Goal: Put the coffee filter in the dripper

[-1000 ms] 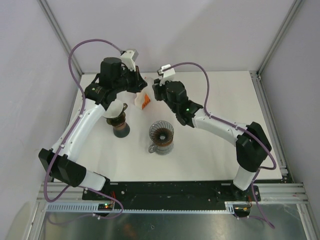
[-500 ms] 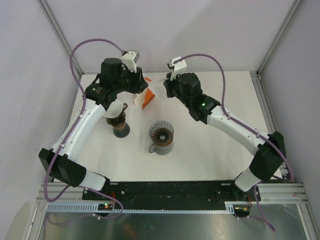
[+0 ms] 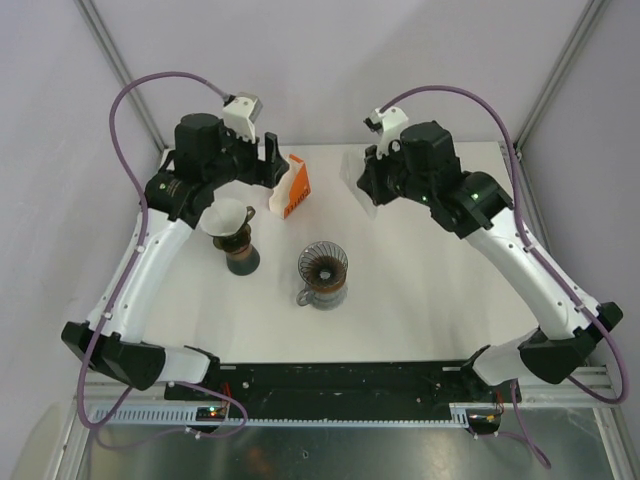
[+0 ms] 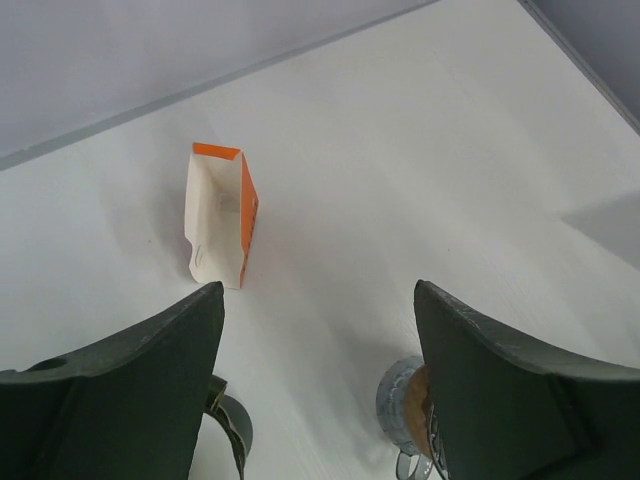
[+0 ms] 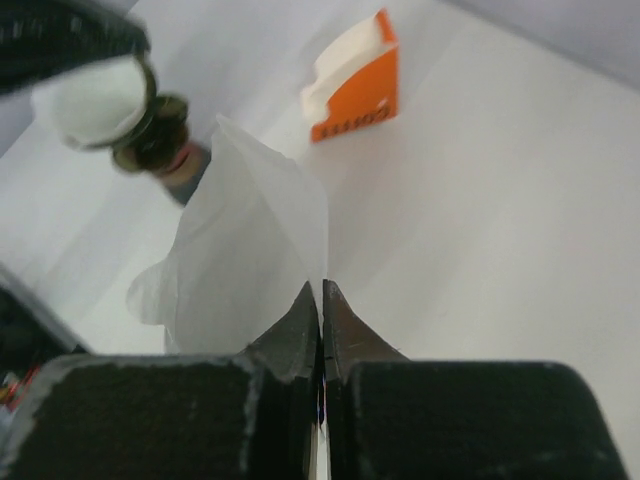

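My right gripper (image 5: 321, 295) is shut on the edge of a white paper coffee filter (image 5: 250, 250), which hangs in the air below it. In the top view this gripper (image 3: 368, 187) is raised at the back, right of centre. The glass dripper (image 3: 323, 264), dark and ribbed inside, sits on a handled stand mid-table, well in front of the filter. My left gripper (image 4: 318, 292) is open with nothing between its fingers (image 4: 130, 380). It hovers at the back left (image 3: 272, 160), just short of the orange and white filter box (image 4: 220, 215).
A white cone (image 3: 228, 215) rests on a dark carafe (image 3: 242, 260) left of the dripper, beneath my left arm. The orange box (image 3: 295, 188) stands open between the two grippers. The frame posts and walls close in the back corners.
My right gripper shut on the filter and drew it up and to the right, away from the box. My left gripper opened and pulled back to the left.
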Robot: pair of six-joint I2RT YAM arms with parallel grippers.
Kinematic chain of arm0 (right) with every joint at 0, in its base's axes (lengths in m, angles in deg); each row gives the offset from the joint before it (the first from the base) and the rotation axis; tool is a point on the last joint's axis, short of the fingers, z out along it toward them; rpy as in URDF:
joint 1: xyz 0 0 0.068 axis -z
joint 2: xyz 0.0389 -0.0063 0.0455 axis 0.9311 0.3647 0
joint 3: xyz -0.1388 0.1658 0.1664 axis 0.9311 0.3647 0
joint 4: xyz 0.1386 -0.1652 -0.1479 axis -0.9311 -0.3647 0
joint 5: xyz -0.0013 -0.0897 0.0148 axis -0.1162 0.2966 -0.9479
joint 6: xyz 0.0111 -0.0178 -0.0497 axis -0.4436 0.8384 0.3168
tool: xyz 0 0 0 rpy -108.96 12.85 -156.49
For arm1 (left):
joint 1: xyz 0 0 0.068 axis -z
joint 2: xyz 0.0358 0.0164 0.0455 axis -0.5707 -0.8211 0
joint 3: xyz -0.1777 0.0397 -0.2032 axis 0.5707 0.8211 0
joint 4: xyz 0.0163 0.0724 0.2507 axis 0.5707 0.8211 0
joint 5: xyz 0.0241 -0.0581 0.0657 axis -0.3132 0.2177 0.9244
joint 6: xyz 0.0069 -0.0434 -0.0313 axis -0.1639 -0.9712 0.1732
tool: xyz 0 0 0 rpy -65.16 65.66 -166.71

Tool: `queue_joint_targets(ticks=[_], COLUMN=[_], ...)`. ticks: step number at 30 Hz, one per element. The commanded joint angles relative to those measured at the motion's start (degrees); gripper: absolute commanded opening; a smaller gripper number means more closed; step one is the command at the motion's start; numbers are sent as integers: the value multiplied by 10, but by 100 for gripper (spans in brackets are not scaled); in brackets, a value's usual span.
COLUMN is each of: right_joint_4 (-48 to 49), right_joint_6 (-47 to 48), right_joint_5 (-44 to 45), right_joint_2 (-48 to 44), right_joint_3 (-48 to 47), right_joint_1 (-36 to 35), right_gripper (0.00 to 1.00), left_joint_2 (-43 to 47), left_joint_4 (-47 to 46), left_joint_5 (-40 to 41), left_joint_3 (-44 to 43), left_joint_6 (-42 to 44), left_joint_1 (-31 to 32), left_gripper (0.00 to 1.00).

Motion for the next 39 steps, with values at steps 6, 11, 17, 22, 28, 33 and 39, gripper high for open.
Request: queue_joint_targets(ticks=[6,11,17,22,28,33,39], right_joint_4=[-266,-346,-371,-394,-406,-414,-417], right_joint_6=[-41,-38,-20,-5,8,12,14], right_joint_5=[-34,15,22,25,22,18,21], right_joint_2=[37,116,198,255,301,323,334], right_joint_3=[-72,-126,-192,-229,-261,-261,-255], right_joint_1=[-88,-138,-150,-150,-149,-148,-148], right_gripper=[0,0,0,0,0,0,0], left_joint_2=[23,25,33,39,37,36,33], left_joint_4=[8,9,9,9,9,9,10], left_joint_5=[-11,-40,-40,-26,-20,0,14], left_joint_3=[1,15,32,41,45,47,54], left_joint_6=[16,12,16,22,22,29,36], left_joint_1=[-7,-7,-7,-7,-7,-8,-12], left_gripper=[81,78,77,78,78,79,79])
